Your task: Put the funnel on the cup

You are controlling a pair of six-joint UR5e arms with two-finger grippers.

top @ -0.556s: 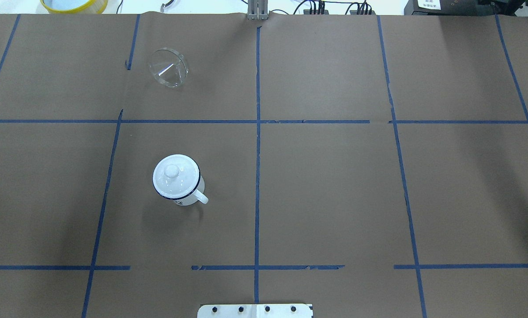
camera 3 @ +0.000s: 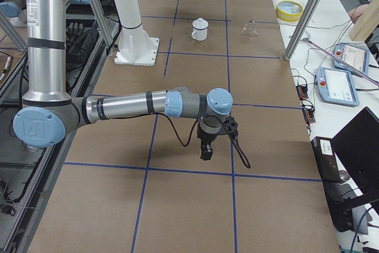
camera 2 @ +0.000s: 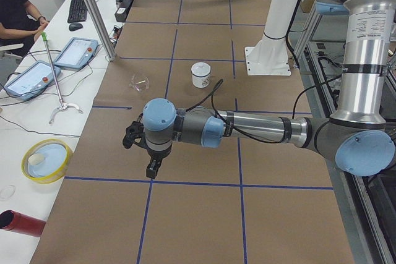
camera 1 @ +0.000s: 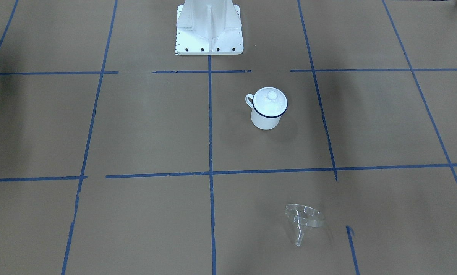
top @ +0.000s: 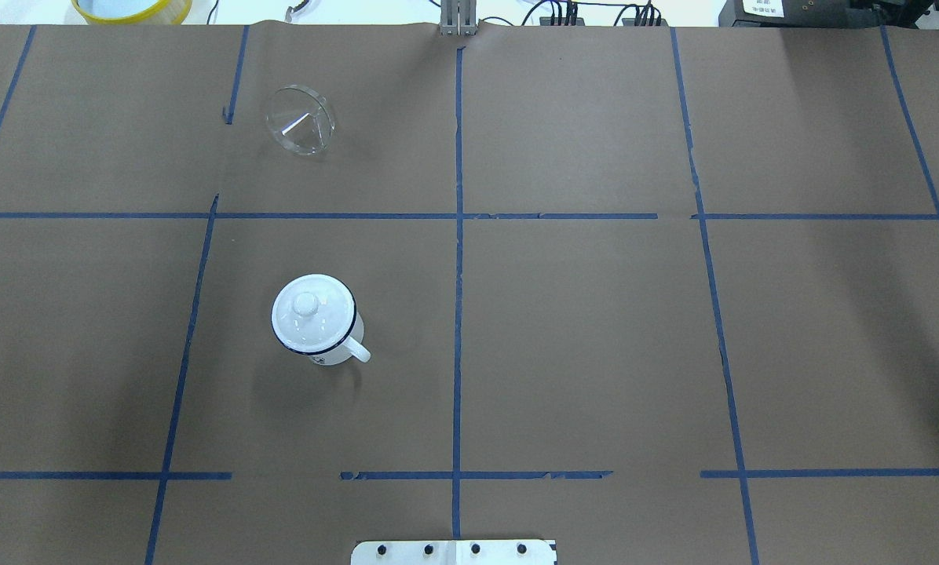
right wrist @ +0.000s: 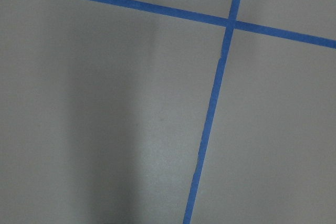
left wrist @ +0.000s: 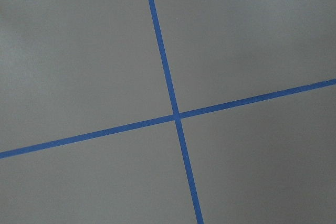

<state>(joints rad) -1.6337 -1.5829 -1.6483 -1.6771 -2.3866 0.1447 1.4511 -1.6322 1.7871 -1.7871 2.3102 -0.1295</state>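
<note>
Though I cannot tell how the fingers (camera 2: pixel 153 168) of both my grippers stand, one funnel (top: pixel 301 122) lies, seemingly tipped, apart from one cup (camera 1: pixel 266 120)

**Table: paper, tape, two items, one base plate**

I see the table (top: pixel 595 353) covered in brown paper (top: pixel 823 337) gridded with blue tape (top: pixel 457 314). The funnel (top: pixel 300 120) lies on its side near the far edge, left half. The cup (top: pixel 316 326) stands upright, well apart from it, nearer the robot's edge, where a white base plate (top: pixel 454 552) sits mid-edge.
</note>
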